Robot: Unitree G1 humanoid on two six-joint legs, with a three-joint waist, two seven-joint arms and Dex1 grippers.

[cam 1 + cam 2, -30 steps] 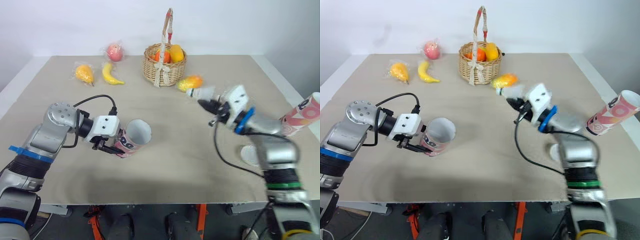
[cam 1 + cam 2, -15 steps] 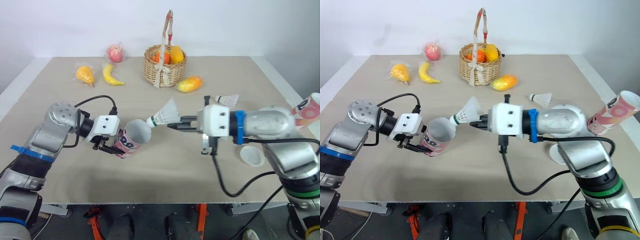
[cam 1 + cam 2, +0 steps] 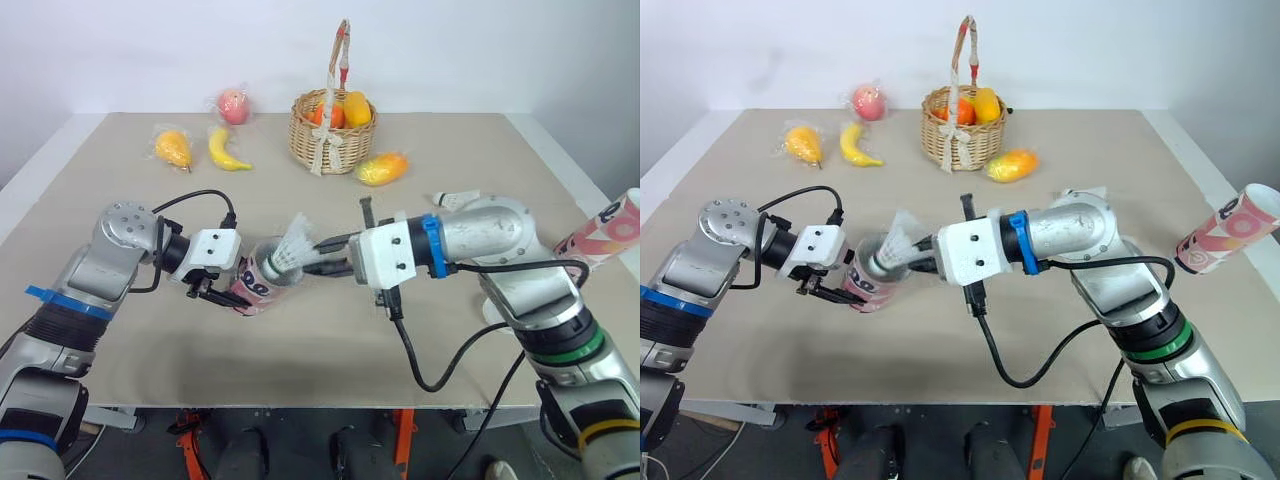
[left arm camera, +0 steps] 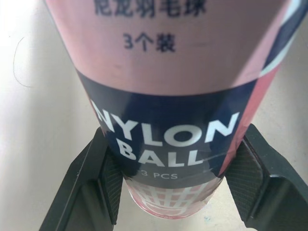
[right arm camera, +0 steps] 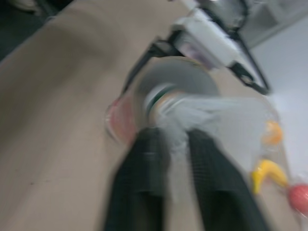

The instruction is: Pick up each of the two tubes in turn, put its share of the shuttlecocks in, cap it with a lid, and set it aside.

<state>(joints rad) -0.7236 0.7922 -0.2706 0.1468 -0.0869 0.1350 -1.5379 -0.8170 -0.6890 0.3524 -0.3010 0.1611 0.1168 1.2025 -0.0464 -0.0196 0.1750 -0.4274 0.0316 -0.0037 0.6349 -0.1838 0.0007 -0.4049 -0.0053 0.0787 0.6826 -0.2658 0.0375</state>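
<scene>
The left claw (image 4: 176,178) is clenched on the closed end of a pink tube (image 3: 252,290), which is tilted with its open mouth toward the right arm. The right claw (image 3: 322,256) grasps 1 white shuttlecock (image 3: 290,245) by the feathers — its cork end sits at the tube's mouth. A 2nd tube (image 3: 605,228) sits at the right edge of the surface (image 3: 330,330), and another shuttlecock (image 3: 457,200) lies behind the right arm.

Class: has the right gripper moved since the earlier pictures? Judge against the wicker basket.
Yes. The right gripper, holding a white shuttlecock, swung left from right of the wicker basket to the pink tube.
</scene>
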